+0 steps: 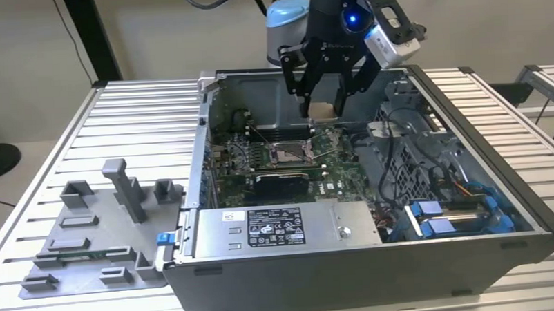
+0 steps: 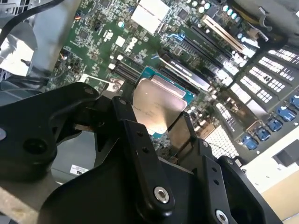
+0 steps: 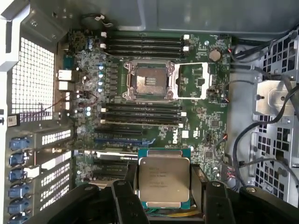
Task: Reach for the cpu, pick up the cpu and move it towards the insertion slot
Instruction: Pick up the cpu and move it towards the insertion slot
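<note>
Silver and shiny, the cpu (image 3: 164, 181) sits pinched between the two black fingers (image 3: 127, 198) of the gripper (image 3: 163, 196), which are squeezed shut on its edges. In the exterior view the gripper (image 1: 323, 102) hangs inside the open case (image 1: 499, 189), over the green board (image 1: 338, 177). The cpu (image 1: 322, 111) is up in the air there, a little in front of the slot (image 1: 288, 152). In the first wrist view the slot (image 3: 148, 80) shows a bright metal frame and a dark middle, well apart from the cpu.

The fingers only grip thin edges, so I think the cpu could slip or tip if the arm jerks. It could then fall on the board and bend little parts. The case wall and cables (image 1: 397, 144) are near, and a bump there could knock it loose too.

The cpu has writing on its face, too faint to read. The grey box (image 1: 279, 228) wears a white label with black print that I cannot make out
</note>
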Tool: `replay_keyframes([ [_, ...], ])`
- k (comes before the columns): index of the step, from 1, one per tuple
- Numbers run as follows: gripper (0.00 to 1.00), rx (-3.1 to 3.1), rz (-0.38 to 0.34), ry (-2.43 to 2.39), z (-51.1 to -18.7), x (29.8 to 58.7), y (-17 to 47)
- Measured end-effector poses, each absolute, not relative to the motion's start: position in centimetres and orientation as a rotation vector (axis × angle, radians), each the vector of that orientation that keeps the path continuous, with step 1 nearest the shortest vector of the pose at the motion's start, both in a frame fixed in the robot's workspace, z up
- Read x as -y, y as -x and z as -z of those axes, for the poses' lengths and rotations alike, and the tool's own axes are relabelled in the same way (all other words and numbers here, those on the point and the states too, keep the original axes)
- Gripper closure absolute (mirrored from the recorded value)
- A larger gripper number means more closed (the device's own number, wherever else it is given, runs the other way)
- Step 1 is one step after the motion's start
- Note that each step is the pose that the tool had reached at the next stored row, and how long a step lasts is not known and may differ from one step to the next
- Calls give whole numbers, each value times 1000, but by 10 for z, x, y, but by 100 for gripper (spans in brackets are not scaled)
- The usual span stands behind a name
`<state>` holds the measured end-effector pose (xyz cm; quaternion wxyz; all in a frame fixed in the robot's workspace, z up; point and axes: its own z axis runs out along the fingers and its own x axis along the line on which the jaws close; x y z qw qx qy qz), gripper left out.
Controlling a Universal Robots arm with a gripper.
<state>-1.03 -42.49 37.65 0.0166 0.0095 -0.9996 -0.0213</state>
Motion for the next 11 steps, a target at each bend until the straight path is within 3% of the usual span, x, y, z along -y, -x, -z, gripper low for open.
replay_keyframes([
  [11, 100, 3107, 66, -29, -373, 404, 10],
])
